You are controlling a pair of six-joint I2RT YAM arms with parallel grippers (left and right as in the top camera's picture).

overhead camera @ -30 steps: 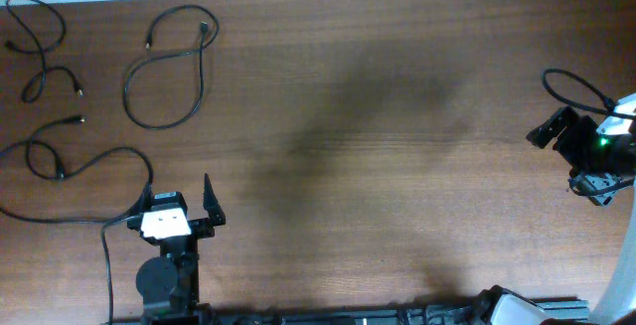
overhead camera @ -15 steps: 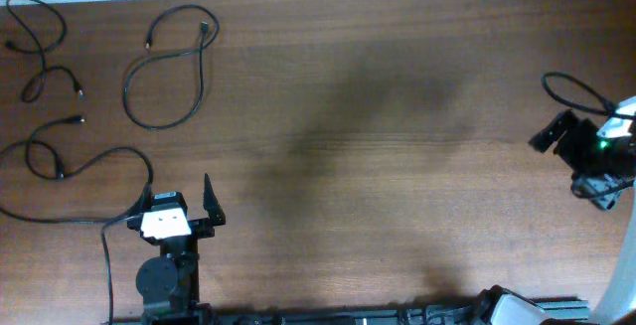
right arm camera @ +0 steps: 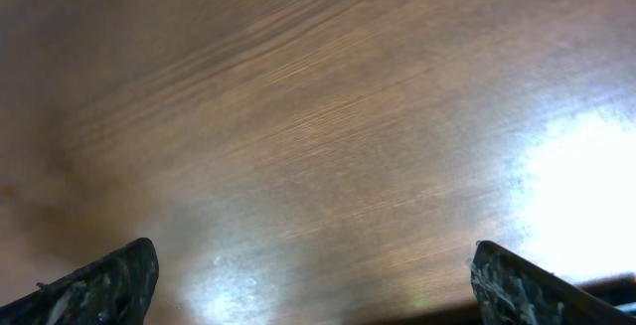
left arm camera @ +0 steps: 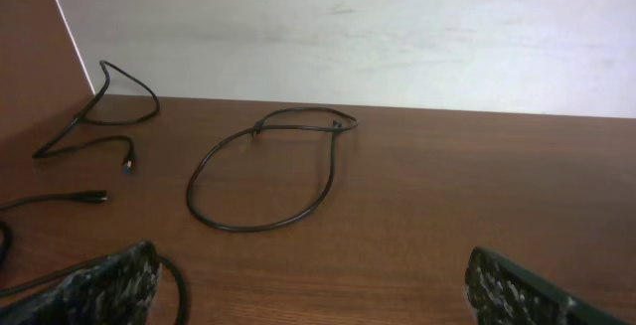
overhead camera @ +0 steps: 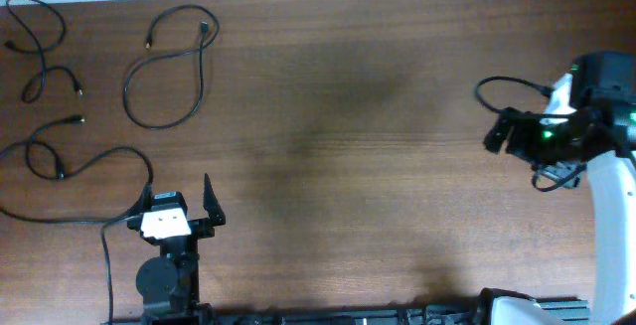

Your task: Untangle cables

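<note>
Three thin black cables lie apart at the table's far left in the overhead view. One snakes in the top-left corner. One forms a closed loop. One curls lower left and runs by my left gripper's left finger. In the left wrist view the looped cable lies ahead and the corner cable at far left. My left gripper is open and empty, well above the table. My right gripper is open and empty above bare wood at the right, with no cable in its view.
A thicker black wire loops off the right arm, and another drops beside the left arm base. The white wall borders the table's far edge. The wooden tabletop lies between the arms.
My right arm has swung left from the table's right edge toward the middle-right, its gripper still open. The left arm and the cables have not moved.
</note>
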